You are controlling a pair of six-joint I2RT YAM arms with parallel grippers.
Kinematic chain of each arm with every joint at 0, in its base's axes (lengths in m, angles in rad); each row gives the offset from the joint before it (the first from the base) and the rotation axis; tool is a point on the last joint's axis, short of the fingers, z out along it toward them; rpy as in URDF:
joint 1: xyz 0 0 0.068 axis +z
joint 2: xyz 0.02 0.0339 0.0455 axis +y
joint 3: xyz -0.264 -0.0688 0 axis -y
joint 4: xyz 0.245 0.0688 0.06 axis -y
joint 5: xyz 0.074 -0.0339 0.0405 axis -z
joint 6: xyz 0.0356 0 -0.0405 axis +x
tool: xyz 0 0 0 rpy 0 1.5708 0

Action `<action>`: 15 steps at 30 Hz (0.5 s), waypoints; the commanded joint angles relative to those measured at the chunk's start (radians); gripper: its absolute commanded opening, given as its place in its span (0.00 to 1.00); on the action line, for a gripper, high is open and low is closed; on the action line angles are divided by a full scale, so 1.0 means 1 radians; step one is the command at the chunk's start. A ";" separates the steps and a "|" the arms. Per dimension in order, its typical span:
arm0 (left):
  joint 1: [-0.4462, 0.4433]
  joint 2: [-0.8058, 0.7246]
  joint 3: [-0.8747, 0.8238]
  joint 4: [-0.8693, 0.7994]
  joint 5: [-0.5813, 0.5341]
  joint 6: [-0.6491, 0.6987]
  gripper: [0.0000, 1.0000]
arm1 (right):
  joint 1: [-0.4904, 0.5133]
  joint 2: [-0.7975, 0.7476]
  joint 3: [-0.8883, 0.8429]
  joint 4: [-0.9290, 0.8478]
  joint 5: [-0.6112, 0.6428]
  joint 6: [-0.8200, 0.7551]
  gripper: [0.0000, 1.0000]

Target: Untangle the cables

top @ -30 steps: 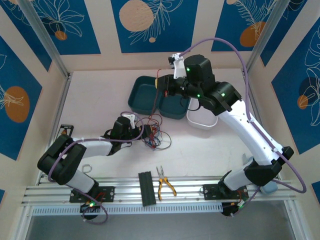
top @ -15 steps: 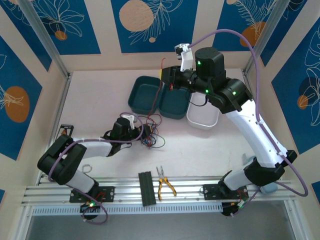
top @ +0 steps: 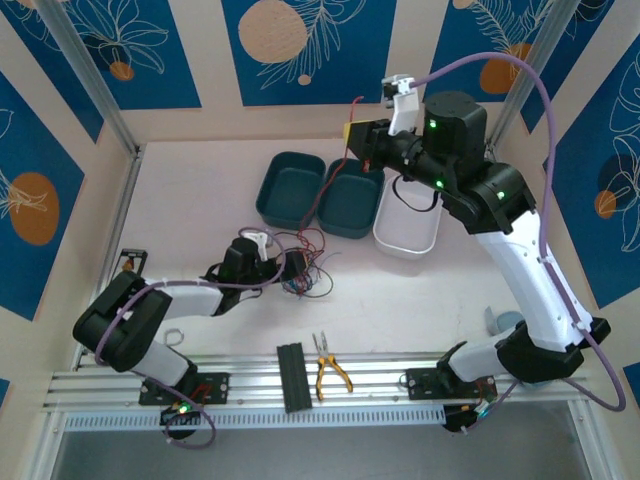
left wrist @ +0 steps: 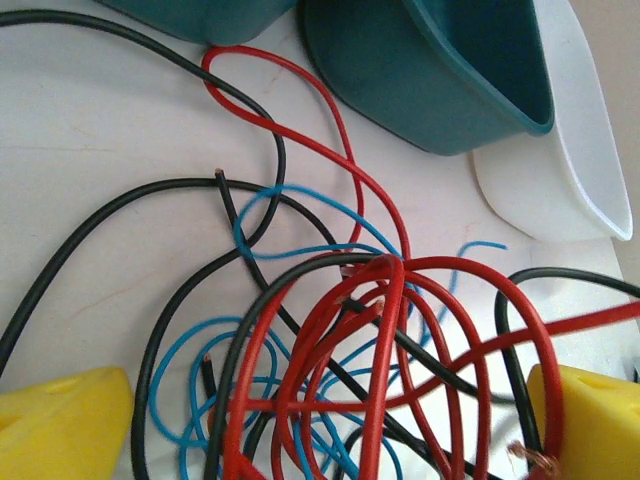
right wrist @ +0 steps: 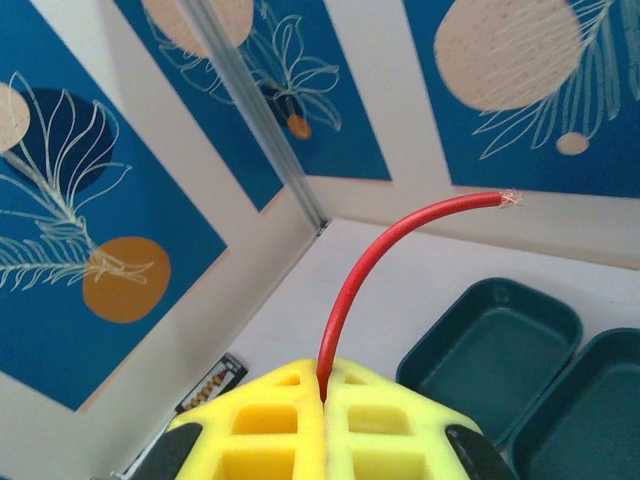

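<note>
My right gripper [right wrist: 325, 400] is clenched on one red cable [right wrist: 352, 285], which comes out from between its two yellow fingers [right wrist: 270, 420] and bends up to a bare copper end. I judge that it is held near this end because from there the whole length can be drawn out of the knot. In the top view this gripper stands high above the far side of the table [top: 190, 200], over the teal trays [top: 290, 190]. The red cable runs from it down, across the gap between the two trays, to the tangle of cables [top: 305, 272] that lies on the table near the middle. My left gripper [left wrist: 325, 430] is low at this tangle and is released: its own yellow fingers stand wide apart at the two sides of the wrist view, and red, blue and black loops lie between them without being pinched. I think it is placed there to be ready to take or press down the rest, so that the heap does not follow the red one. The loops cross each other many times, so a pull may drag the others along; the task looks to me at an early stage
</note>
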 commanded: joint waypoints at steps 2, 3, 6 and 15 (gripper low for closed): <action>-0.010 -0.095 -0.015 0.017 -0.003 0.064 1.00 | -0.037 -0.033 0.010 0.010 0.056 -0.026 0.00; -0.010 -0.115 -0.014 0.004 -0.007 0.076 1.00 | -0.046 -0.034 0.009 0.010 0.059 -0.027 0.00; -0.010 -0.172 -0.014 -0.040 -0.026 0.104 1.00 | -0.078 -0.035 0.010 0.003 0.072 -0.030 0.00; -0.009 -0.295 0.000 -0.210 -0.114 0.171 1.00 | -0.182 -0.034 0.031 -0.001 -0.012 0.020 0.00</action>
